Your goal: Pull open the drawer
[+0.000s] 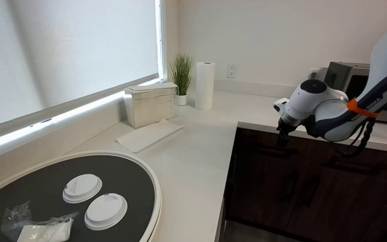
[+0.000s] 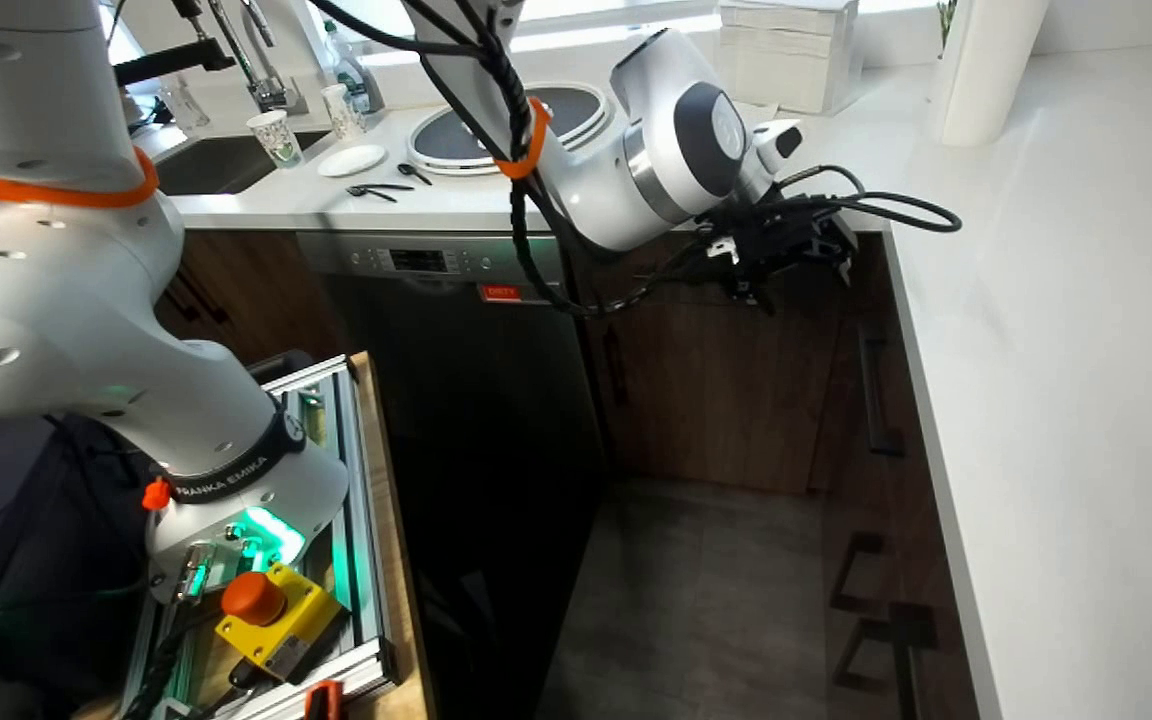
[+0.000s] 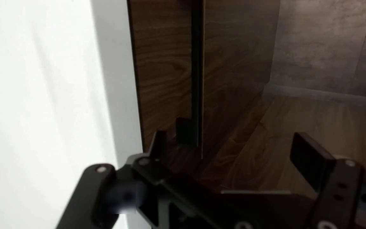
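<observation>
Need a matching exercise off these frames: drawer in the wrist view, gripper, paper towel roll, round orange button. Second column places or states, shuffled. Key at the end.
1. drawer
2. gripper
3. paper towel roll
4. round orange button

A. upright beside a grassy plant
B. on a yellow box
C. shut, beneath the white counter
D. open, holding nothing

Pairs: 1-C, 2-D, 3-A, 4-B

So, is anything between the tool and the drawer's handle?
Nothing visible: in the wrist view, the open tool has no object between it and the handle of the drawer. The countertop edge runs alongside, not across.
</observation>
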`<state>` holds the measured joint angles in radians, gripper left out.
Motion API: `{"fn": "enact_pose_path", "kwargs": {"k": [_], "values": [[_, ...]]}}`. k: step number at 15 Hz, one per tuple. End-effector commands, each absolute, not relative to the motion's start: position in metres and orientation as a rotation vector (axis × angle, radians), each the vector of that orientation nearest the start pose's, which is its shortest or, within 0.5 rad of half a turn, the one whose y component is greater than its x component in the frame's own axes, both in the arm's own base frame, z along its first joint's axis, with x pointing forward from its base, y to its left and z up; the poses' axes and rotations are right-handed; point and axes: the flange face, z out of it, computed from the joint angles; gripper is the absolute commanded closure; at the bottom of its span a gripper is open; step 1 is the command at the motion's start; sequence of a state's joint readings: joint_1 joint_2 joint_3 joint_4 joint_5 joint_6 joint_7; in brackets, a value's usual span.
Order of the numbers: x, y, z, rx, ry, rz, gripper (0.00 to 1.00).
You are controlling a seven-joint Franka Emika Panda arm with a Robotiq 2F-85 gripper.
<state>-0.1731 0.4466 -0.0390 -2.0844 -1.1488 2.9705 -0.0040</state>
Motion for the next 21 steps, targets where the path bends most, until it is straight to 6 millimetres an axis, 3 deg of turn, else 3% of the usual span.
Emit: {"fn": "enact_pose_path", "kwargs": {"k": [1, 7, 12, 13, 21], "values": [[0.608, -0.066, 0.202, -3.171, -1.546, -0.632, 0.00], [0.622, -0.079, 0.169, -3.246, -1.428, -0.588, 0.00], [0.616, -0.081, 0.139, -3.235, -1.280, -0.549, 0.00], [0.618, -0.084, 0.153, -3.262, -1.349, -0.546, 0.00], [0.622, -0.083, 0.133, -3.270, -1.331, -0.530, 0.00]]}}
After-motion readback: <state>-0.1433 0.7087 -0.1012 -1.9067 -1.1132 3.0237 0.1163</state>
